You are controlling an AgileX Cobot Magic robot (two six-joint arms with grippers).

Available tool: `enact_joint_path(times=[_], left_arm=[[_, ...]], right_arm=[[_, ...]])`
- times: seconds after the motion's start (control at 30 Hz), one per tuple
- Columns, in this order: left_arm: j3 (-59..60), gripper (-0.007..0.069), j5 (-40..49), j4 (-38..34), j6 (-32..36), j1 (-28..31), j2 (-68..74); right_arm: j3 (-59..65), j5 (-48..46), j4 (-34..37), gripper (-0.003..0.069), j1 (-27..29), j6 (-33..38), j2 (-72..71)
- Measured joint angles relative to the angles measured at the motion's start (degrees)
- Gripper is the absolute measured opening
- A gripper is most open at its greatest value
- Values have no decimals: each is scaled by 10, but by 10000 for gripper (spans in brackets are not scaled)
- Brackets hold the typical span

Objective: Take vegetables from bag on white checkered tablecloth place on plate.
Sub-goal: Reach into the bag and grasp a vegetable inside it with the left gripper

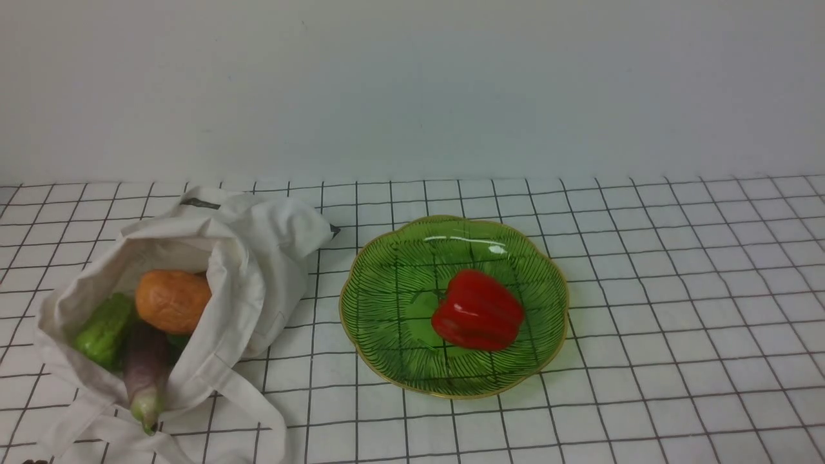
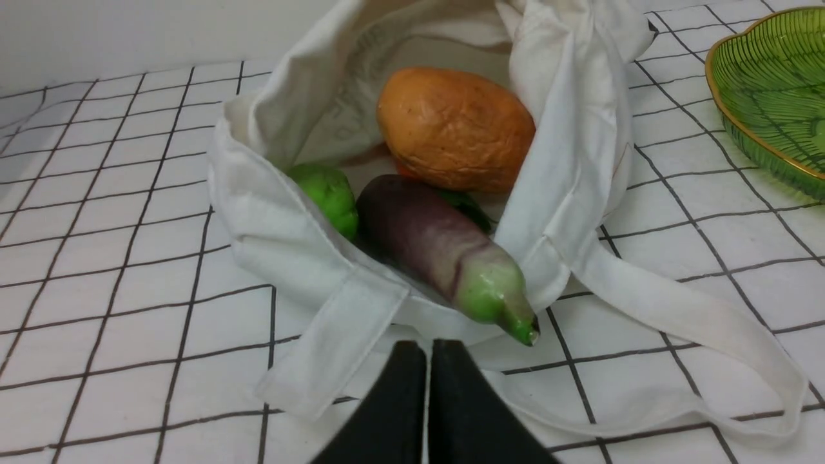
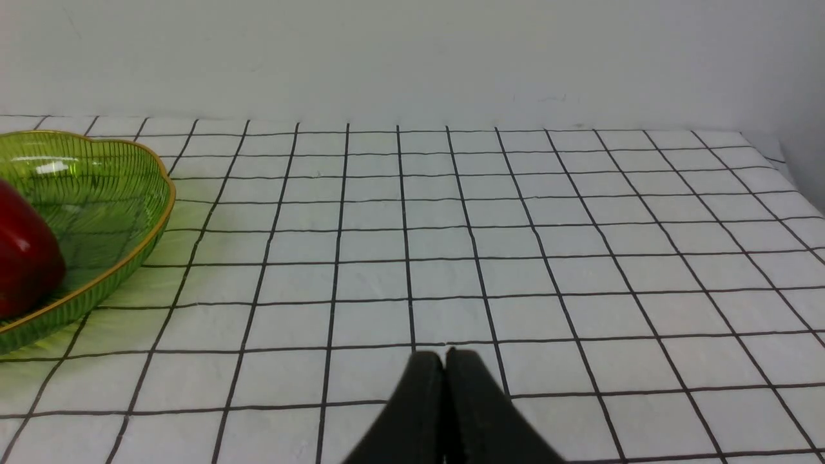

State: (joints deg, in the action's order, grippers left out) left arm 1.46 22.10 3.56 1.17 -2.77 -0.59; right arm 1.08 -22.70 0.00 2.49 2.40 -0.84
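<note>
Left jaws and right jaws are both together; open the left ones, then take the eggplant (image 2: 438, 248) at its purple middle.

The right hand (image 3: 445, 358), closed, faced the white checkered tablecloth (image 3: 515, 258); the plate (image 3: 129, 193) at the frame's edge held a red pepper (image 3: 22, 261).

A staged test set-up, as in a lab, is suggested: a white checkered tablecloth (image 1: 677, 290) is spread up to a bare pale wall (image 1: 412, 84), and glossy toy vegetables (image 1: 173, 300), a cloth bag (image 1: 258, 258) and a plate (image 1: 387, 303) are laid out.
</note>
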Motion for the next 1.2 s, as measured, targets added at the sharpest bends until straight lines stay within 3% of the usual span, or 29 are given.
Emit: enact_joint_path(times=[0.4, 0.57, 0.8, 1.0, 1.2], left_arm=[[0, -8, -11, 19, 7, 0, 0], [2, -8, -66, -2, -12, 0, 0], [2, -8, -203, -100, -96, 0, 0], [2, -8, -250, -109, -115, 0, 0], [-15, -8, -368, -111, -171, 0, 0]], right_arm=[[0, 0, 0, -16, 0, 0, 0], [0, 0, 0, -16, 0, 0, 0], [0, 0, 0, -16, 0, 0, 0], [0, 0, 0, -16, 0, 0, 0], [0, 0, 0, -16, 0, 0, 0]])
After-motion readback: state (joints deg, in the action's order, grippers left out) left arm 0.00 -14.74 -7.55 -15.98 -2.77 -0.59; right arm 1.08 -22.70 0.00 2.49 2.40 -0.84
